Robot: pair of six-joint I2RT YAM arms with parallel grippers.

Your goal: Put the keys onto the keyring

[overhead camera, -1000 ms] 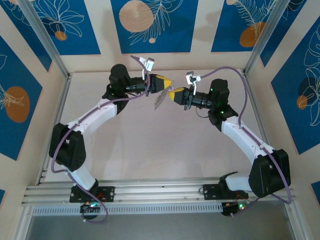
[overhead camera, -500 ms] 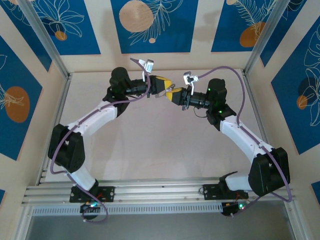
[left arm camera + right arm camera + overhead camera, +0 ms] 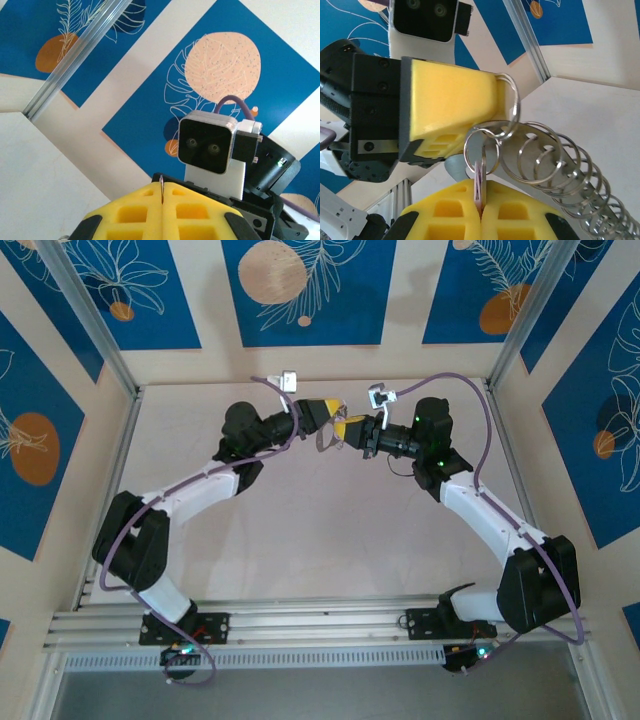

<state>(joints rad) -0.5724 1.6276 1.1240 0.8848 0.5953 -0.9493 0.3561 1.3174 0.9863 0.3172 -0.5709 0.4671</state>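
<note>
Nearest you, the right gripper [image 3: 480, 212] had its yellow foam fingers pressed together on the flat, pale lilac key [image 3: 479, 182], just below the large silvery wire keyring [image 3: 516, 102]. The key seemed linked to the keyring, though the overlap left that unsure. Behind the keyring, the left gripper [image 3: 492, 97] pinched its rim. A coil of silvery rings [image 3: 580, 165] trailed off beside the keyring.

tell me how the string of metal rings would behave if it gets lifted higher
Likely floppy: the string of rings sags from the keyring pinched in the left pincer, so it should swing and drape rather than hold its shape. Probably light, since it looks like thin wire and a small pinch carries it. The smooth, shiny metal may slip or twist in the grip.
</note>
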